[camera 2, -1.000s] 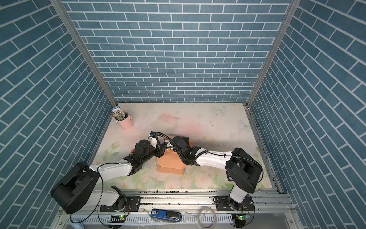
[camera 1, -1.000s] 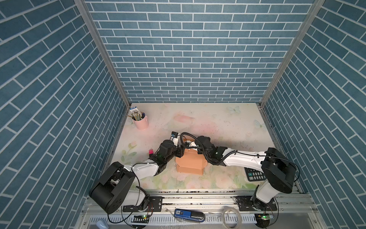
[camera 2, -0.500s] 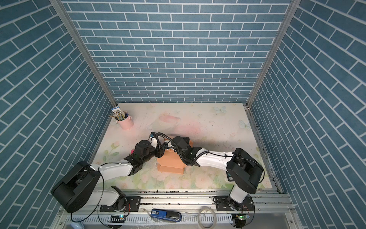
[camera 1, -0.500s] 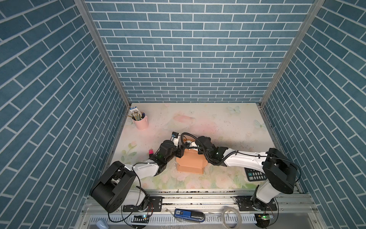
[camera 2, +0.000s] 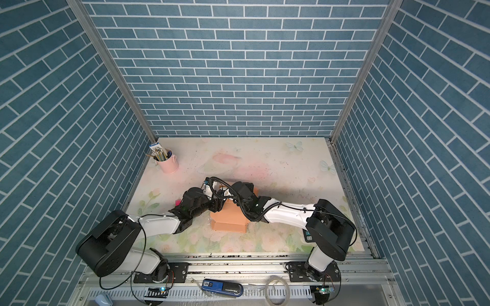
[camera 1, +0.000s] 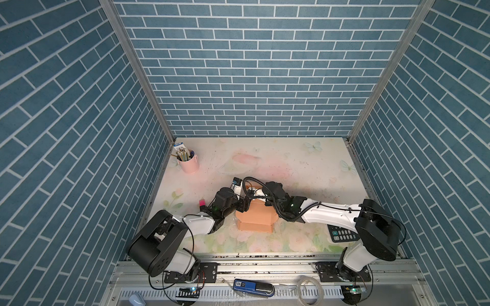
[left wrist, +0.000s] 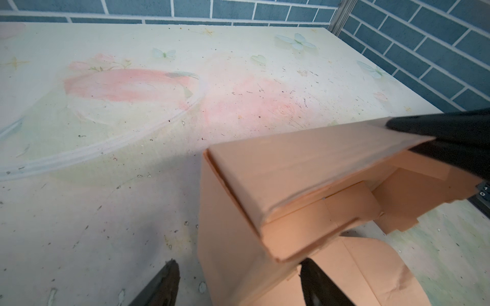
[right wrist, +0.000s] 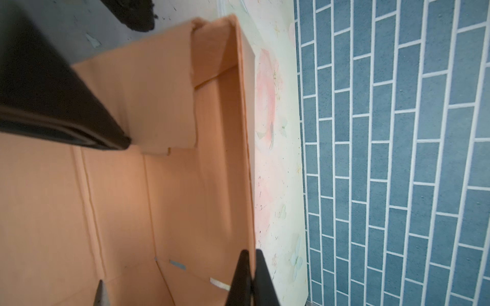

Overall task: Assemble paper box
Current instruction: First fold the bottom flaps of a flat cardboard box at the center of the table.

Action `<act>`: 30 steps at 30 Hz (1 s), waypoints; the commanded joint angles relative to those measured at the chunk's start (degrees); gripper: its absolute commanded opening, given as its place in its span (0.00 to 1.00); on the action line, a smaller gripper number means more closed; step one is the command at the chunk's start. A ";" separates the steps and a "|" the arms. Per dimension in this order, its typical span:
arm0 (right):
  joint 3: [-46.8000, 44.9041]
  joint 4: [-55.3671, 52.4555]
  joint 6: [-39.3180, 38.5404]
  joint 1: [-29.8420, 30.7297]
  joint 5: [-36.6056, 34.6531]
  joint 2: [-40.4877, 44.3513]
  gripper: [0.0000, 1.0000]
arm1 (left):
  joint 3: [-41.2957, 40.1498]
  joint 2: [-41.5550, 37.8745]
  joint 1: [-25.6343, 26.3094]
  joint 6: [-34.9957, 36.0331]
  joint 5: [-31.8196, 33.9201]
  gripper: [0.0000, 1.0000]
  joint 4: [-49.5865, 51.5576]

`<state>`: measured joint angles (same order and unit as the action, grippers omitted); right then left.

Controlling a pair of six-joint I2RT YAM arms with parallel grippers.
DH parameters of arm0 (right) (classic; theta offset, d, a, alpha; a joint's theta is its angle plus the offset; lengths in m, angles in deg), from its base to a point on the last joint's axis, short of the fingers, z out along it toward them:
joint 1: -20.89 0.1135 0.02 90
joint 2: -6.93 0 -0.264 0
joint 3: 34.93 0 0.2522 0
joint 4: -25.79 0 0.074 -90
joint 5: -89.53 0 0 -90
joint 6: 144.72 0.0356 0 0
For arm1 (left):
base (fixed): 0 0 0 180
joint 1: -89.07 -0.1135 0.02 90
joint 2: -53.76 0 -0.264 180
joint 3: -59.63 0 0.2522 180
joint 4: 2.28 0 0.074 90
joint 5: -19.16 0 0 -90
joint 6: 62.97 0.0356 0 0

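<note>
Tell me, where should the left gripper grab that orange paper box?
Probably the paper box wall facing the left gripper, approached from that side, one finger inside, one outside: it's a thin standing panel, and the right gripper pinches another wall.

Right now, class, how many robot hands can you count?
2. The left hand, open, sits at the left side of the box; the right hand is shut on the box's far edge. No others show.
</note>
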<state>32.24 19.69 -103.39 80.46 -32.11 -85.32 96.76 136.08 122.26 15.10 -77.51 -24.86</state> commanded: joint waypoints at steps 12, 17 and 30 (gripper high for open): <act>-0.72 -0.89 2.35 0.72 1.86 2.28 0.00 | 4.43 4.05 -0.35 0.98 2.02 0.51 -1.15; -0.76 -0.90 2.52 0.70 1.99 2.30 0.00 | 5.20 4.36 -0.57 1.20 1.84 0.44 -1.35; -0.72 -0.37 2.69 0.70 2.21 1.62 0.00 | 4.87 2.87 -1.02 0.89 1.24 0.27 -1.27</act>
<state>32.22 18.93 -102.51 80.79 -31.32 -84.88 101.00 139.97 121.49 16.13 -75.98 -25.28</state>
